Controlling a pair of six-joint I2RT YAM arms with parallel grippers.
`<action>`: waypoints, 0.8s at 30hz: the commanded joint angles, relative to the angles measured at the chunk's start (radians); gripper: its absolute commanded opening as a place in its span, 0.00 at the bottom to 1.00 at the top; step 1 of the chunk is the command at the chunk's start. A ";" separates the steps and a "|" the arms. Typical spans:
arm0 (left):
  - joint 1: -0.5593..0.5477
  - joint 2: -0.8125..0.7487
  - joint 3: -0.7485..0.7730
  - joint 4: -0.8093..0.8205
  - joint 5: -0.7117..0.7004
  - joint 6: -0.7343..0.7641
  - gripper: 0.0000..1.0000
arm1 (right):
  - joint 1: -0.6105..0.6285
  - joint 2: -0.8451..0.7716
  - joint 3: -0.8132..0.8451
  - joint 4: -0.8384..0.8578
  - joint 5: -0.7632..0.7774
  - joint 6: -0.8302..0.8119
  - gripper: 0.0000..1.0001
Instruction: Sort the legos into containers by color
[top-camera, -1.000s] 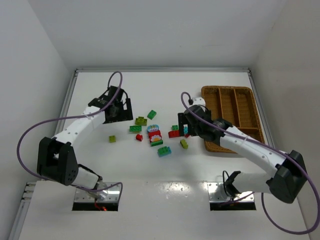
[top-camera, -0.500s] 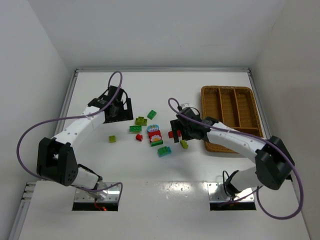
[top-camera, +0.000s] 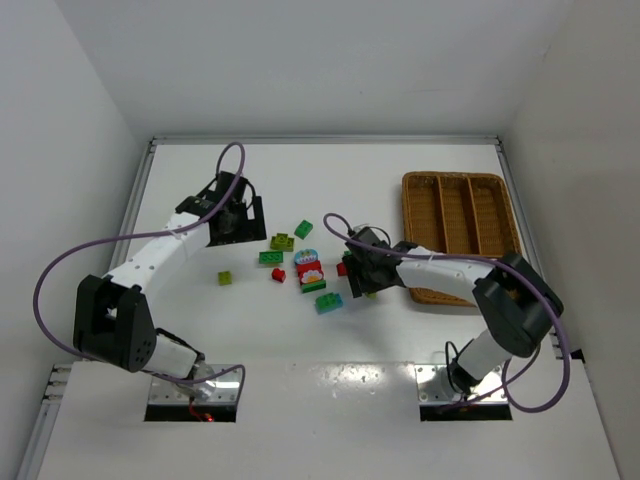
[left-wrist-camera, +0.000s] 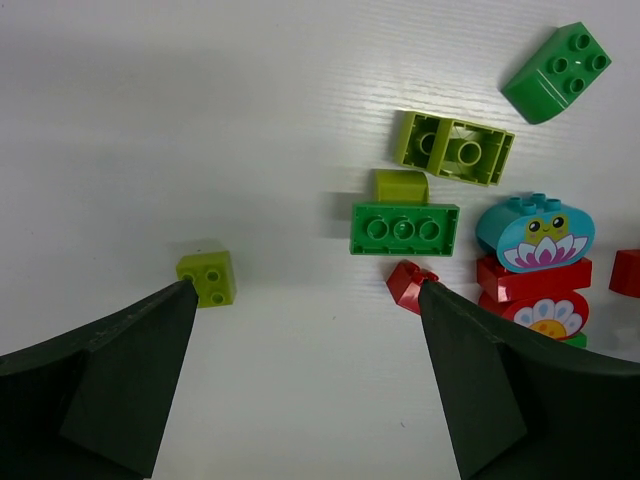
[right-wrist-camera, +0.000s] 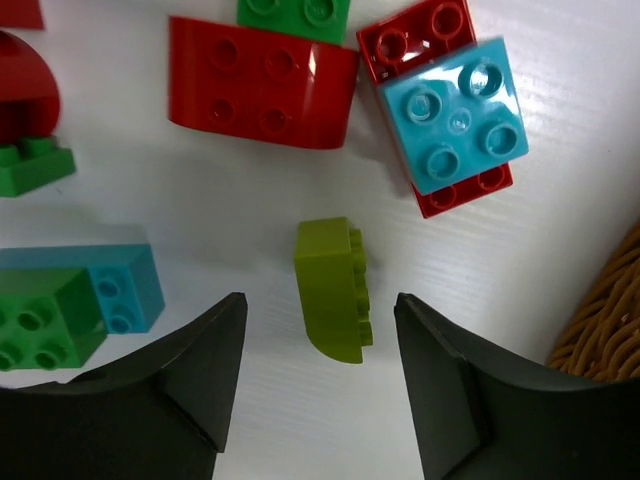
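The left arm has not shifted over the last second: elbow bent, it reaches toward 1 o'clock from its base, and the left gripper (top-camera: 238, 222) hangs over the white surface (top-camera: 400, 160) at 10 o'clock of the brick cluster. Its fingers are spread wide with nothing between them; its wrist view takes in a small lime cube (left-wrist-camera: 207, 277), a dark green three-stud brick (left-wrist-camera: 404, 228) and the teal-and-red stack with flower prints (left-wrist-camera: 535, 265). The right arm has swung toward 9 o'clock, away from the near corner of the wicker tray (top-camera: 455, 177) and in over the bricks. It now lies low and stretched across the surface, with the right gripper (top-camera: 362, 268) parted and pointing down. In its wrist view a lime brick (right-wrist-camera: 335, 290) lies on its side between the two fingers, touching neither. A curved red brick (right-wrist-camera: 262, 82) sits at 12 o'clock of it, a teal brick on a red one (right-wrist-camera: 455, 115) at 1 o'clock, and a teal block (right-wrist-camera: 110, 285) at 9 o'clock. No bricks show in the tray's compartments.
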 joint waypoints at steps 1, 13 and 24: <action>-0.002 -0.025 0.017 0.018 -0.009 0.006 1.00 | -0.004 0.005 -0.018 0.056 -0.008 0.005 0.61; -0.002 -0.025 0.008 0.018 -0.018 0.006 1.00 | -0.004 -0.047 0.027 0.034 0.048 0.014 0.25; -0.002 -0.034 0.029 0.027 -0.006 -0.014 1.00 | -0.407 -0.124 0.255 -0.038 -0.003 0.088 0.25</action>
